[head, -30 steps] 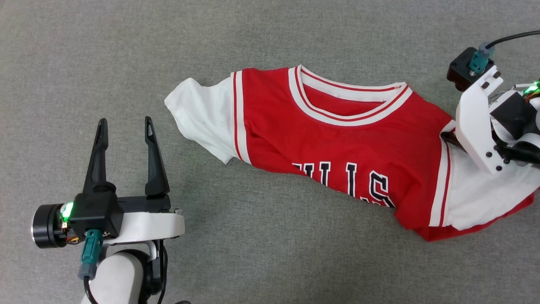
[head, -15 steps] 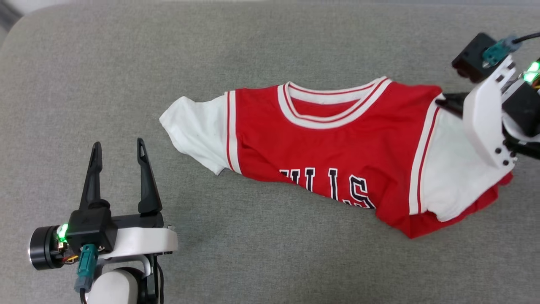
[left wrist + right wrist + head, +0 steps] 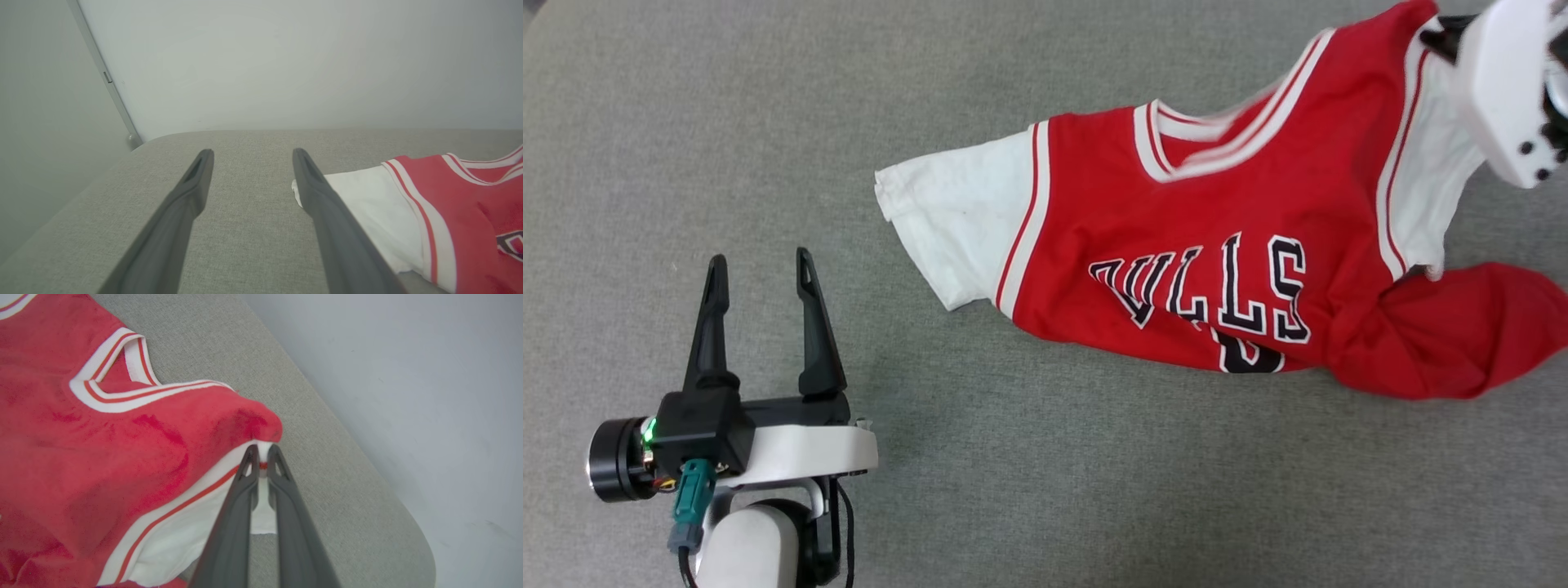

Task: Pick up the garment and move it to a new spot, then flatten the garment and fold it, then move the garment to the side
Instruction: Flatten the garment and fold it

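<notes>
The garment (image 3: 1225,237), a red jersey with white short sleeves and black lettering, stretches across the grey surface. Its right shoulder is lifted off the surface while the left sleeve (image 3: 956,220) and the bunched red hem (image 3: 1445,343) still rest on it. My right gripper (image 3: 262,451) is shut on the striped seam where the right sleeve meets the shoulder of the garment (image 3: 122,457); in the head view its white bracket (image 3: 1507,90) sits at the top right. My left gripper (image 3: 760,269) stands open and empty, left of the white sleeve (image 3: 367,208), fingers (image 3: 192,196) apart.
The grey fabric surface (image 3: 1045,474) has a rounded edge (image 3: 392,506) close beside the right gripper, with a pale wall (image 3: 286,61) beyond it. Bare surface lies in front of and left of the jersey.
The right gripper closed on the shoulder seam and raised it up and away, unfolding the jersey so the lettering shows. The head camera shifted. The left gripper stayed open in place.
</notes>
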Motion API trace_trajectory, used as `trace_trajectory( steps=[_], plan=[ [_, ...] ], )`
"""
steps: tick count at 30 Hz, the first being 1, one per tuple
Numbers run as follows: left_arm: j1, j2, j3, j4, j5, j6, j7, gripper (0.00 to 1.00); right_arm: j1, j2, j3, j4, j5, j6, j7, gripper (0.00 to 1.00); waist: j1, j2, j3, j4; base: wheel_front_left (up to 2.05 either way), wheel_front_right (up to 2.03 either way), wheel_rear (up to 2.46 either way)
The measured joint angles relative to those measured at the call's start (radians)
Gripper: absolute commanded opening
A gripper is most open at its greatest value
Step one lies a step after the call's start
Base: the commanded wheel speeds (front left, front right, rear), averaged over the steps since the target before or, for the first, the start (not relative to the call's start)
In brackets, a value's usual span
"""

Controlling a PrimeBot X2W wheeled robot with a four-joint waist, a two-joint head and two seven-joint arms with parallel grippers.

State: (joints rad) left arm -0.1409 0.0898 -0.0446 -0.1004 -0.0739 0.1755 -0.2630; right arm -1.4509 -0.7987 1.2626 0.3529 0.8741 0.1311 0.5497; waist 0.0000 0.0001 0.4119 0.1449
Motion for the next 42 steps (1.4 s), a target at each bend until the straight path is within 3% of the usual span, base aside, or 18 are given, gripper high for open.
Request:
trace_trajectory(
  steps=[8, 15, 16, 17, 25, 30, 36, 42],
  plan=[
    [-0.044, -0.024, -0.006, 0.012, 0.006, -0.015, 0.000, 1.00, 0.091, 0.162, 0.016, 0.202, -0.011, 0.000, -0.017, 0.00, 0.0001, 0.0000, 0.078, 0.046, 0.00, 0.00, 0.00],
    [-0.048, -0.029, 0.019, 0.024, 0.018, -0.018, 0.000, 1.00, 0.147, 0.201, 0.009, 0.245, -0.018, -0.002, -0.090, 0.00, 0.0000, 0.0000, 0.079, 0.047, 0.00, 0.00, 0.00],
    [-0.047, -0.029, 0.022, 0.026, 0.021, -0.021, 0.000, 1.00, 0.149, 0.202, 0.012, 0.252, -0.019, -0.002, -0.119, 0.85, 0.0000, 0.0000, 0.074, 0.044, 0.00, 0.00, 0.00],
    [-0.047, -0.029, 0.024, 0.027, 0.026, -0.026, 0.000, 1.00, 0.151, 0.203, 0.014, 0.259, -0.022, -0.002, -0.149, 1.00, 0.0000, 0.0000, 0.068, 0.039, 0.00, 0.00, 0.00],
    [-0.068, 0.016, 0.056, 0.040, 0.044, -0.062, 0.000, 1.00, 0.155, 0.196, -0.031, 0.316, -0.045, 0.000, -0.507, 1.00, 0.0000, -0.0001, 0.001, 0.001, 0.00, 0.00, 0.00],
    [-0.142, 0.096, 0.077, 0.105, 0.053, -0.108, 0.000, 1.00, 0.181, 0.195, -0.140, 0.379, -0.087, 0.000, -0.744, 1.00, 0.0000, 0.0000, -0.040, -0.027, 0.00, 0.00, 0.00],
    [-0.275, 0.185, 0.060, 0.213, 0.056, -0.186, 0.053, 1.00, 0.241, 0.190, -0.335, 0.377, -0.160, 0.000, -0.810, 1.00, 0.0000, 0.0000, -0.068, -0.067, 0.00, 0.00, 0.00],
    [-0.433, 0.264, 0.028, 0.263, 0.040, -0.265, 0.208, 1.00, 0.437, 0.193, -0.635, 0.184, -0.324, 0.000, -0.813, 1.00, 0.0000, 0.0000, -0.071, -0.100, 0.00, 0.00, 0.00]
  ],
)
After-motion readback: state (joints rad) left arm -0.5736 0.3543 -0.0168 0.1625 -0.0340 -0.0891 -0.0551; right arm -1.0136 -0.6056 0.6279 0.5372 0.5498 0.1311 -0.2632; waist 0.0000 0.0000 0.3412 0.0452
